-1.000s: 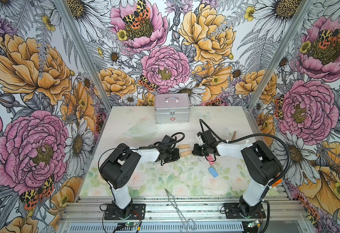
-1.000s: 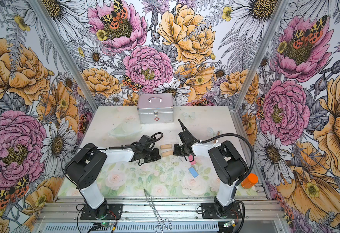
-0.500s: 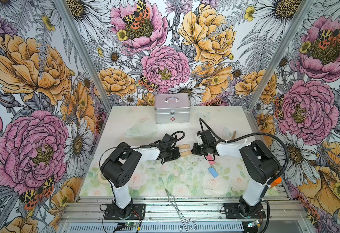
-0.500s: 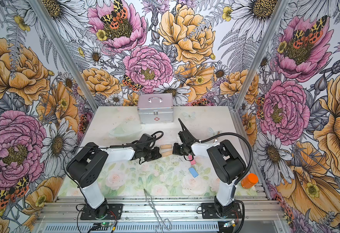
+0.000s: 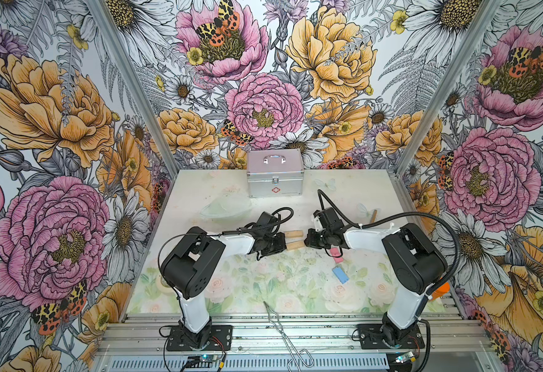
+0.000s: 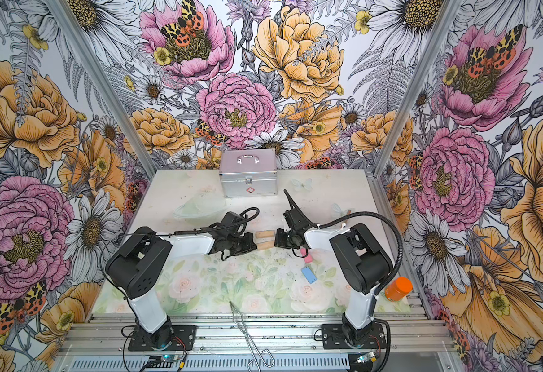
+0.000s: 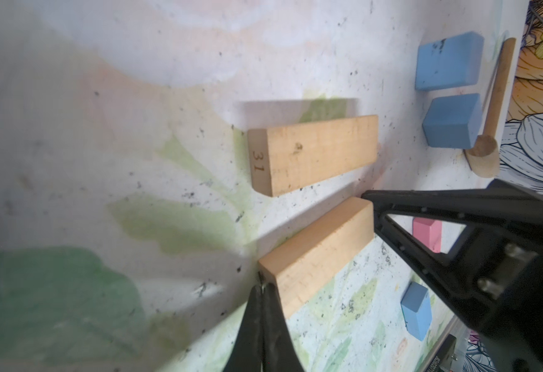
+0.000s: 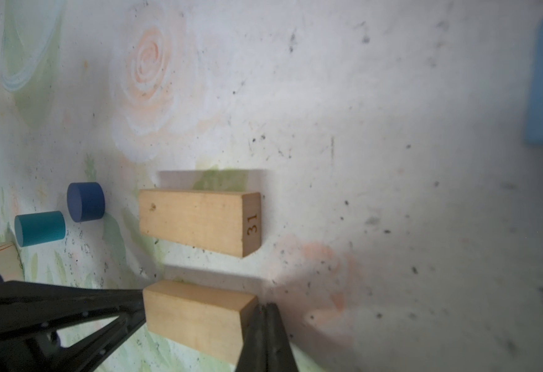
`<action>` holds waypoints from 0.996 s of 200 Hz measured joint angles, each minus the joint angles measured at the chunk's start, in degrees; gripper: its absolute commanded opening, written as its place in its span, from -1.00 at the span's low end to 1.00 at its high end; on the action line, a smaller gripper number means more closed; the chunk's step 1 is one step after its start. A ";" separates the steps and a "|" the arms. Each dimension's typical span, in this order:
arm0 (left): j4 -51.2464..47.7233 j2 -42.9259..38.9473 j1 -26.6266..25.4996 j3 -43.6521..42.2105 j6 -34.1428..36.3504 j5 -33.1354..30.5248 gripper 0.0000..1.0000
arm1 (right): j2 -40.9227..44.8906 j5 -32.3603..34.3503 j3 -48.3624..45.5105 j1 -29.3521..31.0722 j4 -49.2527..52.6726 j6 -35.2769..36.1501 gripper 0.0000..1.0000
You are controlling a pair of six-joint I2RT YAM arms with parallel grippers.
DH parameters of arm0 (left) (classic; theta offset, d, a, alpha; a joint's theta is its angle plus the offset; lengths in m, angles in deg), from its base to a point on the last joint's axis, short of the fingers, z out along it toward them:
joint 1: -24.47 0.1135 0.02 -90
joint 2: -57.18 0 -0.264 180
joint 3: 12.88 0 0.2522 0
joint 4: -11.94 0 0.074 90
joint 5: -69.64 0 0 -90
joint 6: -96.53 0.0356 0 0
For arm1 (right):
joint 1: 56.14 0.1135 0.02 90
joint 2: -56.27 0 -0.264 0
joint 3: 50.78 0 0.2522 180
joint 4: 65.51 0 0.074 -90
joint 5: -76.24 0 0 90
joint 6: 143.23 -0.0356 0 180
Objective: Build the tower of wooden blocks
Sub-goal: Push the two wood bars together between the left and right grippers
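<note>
One floral bench (image 5: 199, 190) carries everything, with a silver case (image 5: 275, 174) at its 12 o'clock edge. Mid-bench, the left tool (image 5: 283, 242) reaches in from 9 o'clock and the right tool (image 5: 308, 239) from 3 o'clock. Both are pinched narrow and grip nothing, their tips touching opposite ends of the near tan plank (image 5: 296, 246). The far tan plank (image 5: 293, 234), stamped 31, lies just beside it at 12 o'clock. A pink slab (image 5: 337, 252) and a blue slab (image 5: 341, 274) lie at 4 o'clock of the planks. A dark blue cylinder (image 8: 85, 202) and a teal cylinder (image 8: 40, 228) sit near the far plank's 9 o'clock end.
</note>
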 measured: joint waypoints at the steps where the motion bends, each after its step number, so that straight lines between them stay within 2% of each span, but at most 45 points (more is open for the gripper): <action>1: -0.02 0.00 0.02 0.00 0.00 0.00 -1.00 | 0.00 -0.02 0.00 0.00 0.00 0.00 -1.00; 199: -0.28 3.15 1.64 3.21 0.24 0.22 -1.00 | -1.14 1.36 1.07 0.09 -0.98 -1.46 -1.00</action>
